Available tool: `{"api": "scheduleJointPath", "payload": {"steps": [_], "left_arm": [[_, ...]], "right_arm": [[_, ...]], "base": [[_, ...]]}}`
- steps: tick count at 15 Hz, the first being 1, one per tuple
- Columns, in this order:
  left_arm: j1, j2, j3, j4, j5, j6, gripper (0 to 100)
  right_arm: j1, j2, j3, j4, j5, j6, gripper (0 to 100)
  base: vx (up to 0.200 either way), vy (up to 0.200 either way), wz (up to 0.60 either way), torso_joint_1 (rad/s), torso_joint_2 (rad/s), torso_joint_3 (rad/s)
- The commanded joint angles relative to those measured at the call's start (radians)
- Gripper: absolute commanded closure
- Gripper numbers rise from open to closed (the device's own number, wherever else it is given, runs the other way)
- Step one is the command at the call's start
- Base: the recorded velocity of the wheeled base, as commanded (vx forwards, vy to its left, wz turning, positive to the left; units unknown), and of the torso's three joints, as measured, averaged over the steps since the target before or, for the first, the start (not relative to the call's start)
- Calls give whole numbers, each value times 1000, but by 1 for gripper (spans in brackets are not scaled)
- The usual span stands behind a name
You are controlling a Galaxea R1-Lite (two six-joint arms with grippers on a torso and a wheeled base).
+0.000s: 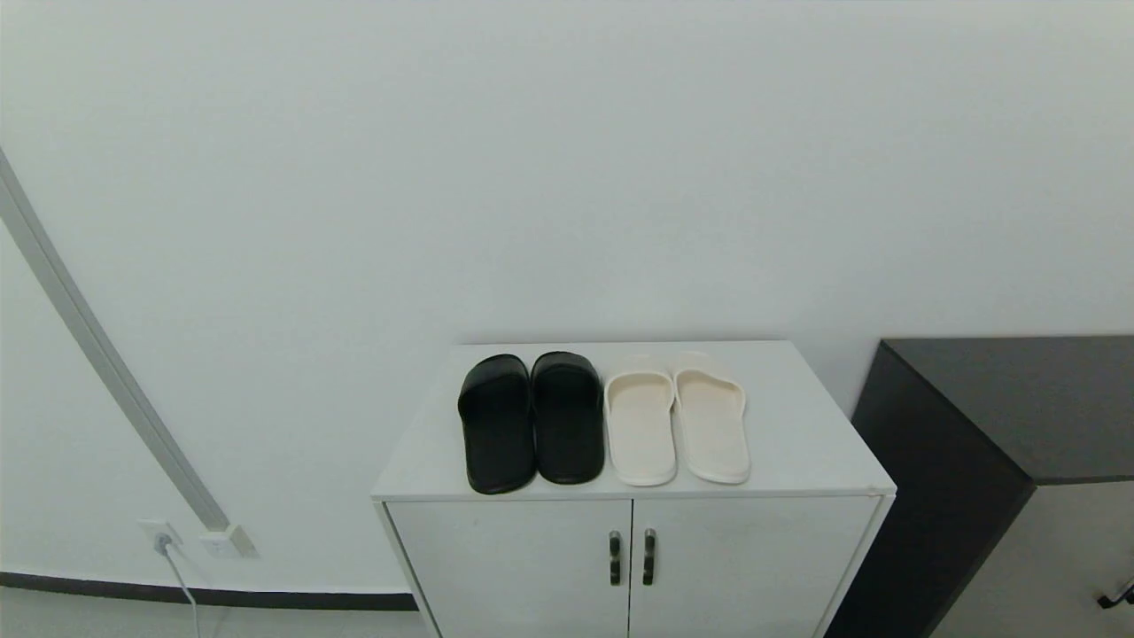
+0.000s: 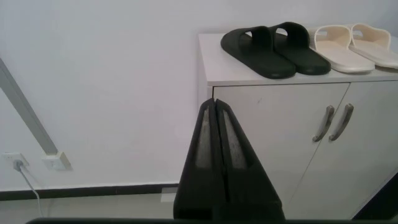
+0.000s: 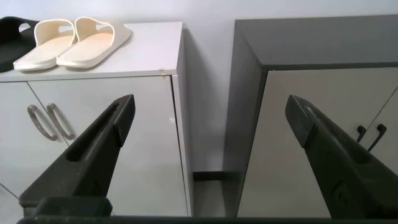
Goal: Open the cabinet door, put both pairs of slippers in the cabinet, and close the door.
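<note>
Two grippers: left gripper [image 2: 215,102] pinched closed, empty, off the white cabinet's [image 1: 797,425] left front corner; right gripper [image 3: 210,102] spread wide, empty, off its right front corner, probably readied for a handle.
doors [image 1: 514,567]: closed, untouched; handles [image 1: 615,557] paired at the cabinet's centre seam.
slippers: black pair [image 1: 532,421] and cream pair [image 1: 678,425] side by side on the cabinet top, heels at its front edge, likely staged for pickup.
</note>
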Motion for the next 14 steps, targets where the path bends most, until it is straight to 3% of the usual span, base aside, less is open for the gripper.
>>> {"api": "scheduleJointPath", "payload": {"steps": [1,6,8,10,14], "left_arm": [[0,0,0,0,0,1,100],[0,0,0,-1,1,-2,100],[0,1,0,-1,1,-2,100],[0,1,0,-1,4,-6,100],[0,0,0,-1,3,-1,100]], "right_arm": [[0,2,0,-2,0,0,0],[0,3,-11,-8,-2,3,0],[25,120,-222,49,1,107,0],[29,140,-207,146,32,30,0],[29,302,-216,139,129,3,0]], "base": [[0,0,0,0,0,0],[0,0,0,0,0,0],[0,0,0,0,0,0],[0,0,0,0,0,0],[0,0,0,0,0,0]]}}
